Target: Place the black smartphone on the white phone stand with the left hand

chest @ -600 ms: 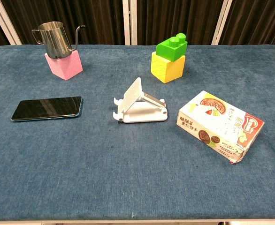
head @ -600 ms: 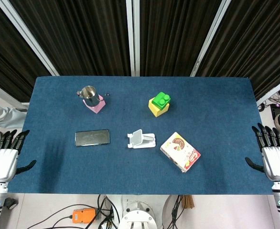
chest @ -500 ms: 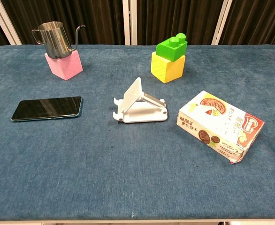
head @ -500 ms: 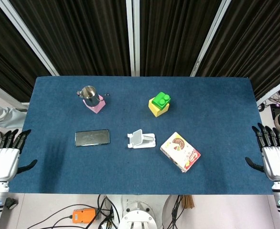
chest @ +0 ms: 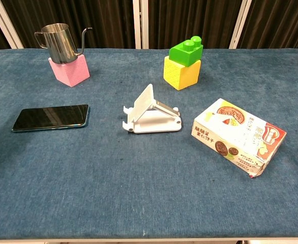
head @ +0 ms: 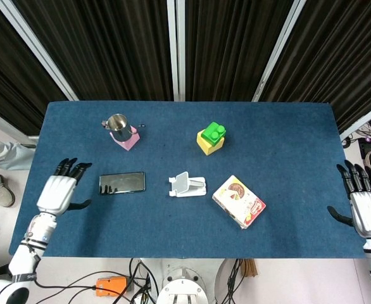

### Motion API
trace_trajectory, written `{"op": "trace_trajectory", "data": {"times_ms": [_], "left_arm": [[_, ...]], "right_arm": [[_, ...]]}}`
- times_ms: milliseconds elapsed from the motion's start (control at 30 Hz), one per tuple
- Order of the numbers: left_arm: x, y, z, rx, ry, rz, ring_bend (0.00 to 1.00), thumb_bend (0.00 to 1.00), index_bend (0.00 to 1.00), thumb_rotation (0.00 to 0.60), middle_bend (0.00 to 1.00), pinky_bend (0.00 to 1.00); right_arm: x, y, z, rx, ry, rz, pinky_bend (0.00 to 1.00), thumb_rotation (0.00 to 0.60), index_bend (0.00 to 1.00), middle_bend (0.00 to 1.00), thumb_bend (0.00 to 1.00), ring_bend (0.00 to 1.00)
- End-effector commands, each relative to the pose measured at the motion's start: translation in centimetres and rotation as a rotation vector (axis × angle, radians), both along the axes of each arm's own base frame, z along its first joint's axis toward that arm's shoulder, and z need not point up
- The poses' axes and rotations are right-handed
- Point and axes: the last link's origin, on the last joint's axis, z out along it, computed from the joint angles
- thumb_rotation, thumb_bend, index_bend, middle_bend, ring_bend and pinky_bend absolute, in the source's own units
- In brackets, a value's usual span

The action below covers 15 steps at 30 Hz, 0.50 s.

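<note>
Our left robot hand (head: 59, 192) hovers released, fingers apart, over the desk (head: 287, 145) just left of the black smartphone (head: 122, 183), which lies flat beside the white phone stand (head: 187, 184). We see our right robot hand (head: 364, 206) released too, off the desk's right edge.

Bright, even overhead light, soft short shadows, sharp focus in both views; faint glare on the smartphone (head: 122, 183) screen
</note>
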Motion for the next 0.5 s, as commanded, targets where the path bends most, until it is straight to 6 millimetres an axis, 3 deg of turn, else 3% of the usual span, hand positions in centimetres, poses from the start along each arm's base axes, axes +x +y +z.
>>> {"op": "trace_trajectory", "data": {"times_ms": [33, 233, 500], "left_arm": [[2.7, 2.3, -4.2, -0.115, 0.009, 0.013, 0.05, 0.09, 0.14, 0.600, 0.17, 0.02], [4.1, 3.8, -7.3, -0.163, 0.029, 0.042, 0.00, 0.09, 0.15, 0.600, 0.13, 0.00], [5.7, 5.1, -9.5, -0.189, 0.048, 0.069, 0.00, 0.09, 0.15, 0.596, 0.13, 0.00]], "right_arm": [[-0.2, -0.1, -0.2, 0.009, -0.004, -0.010, 0.05, 0.600, 0.00, 0.06, 0.31, 0.00], [-0.3, -0.4, -0.4, 0.015, -0.002, -0.018, 0.05, 0.600, 0.00, 0.06, 0.31, 0.00], [-0.5, -0.5, -0.6, 0.027, -0.006, -0.027, 0.05, 0.600, 0.00, 0.05, 0.31, 0.00]]}}
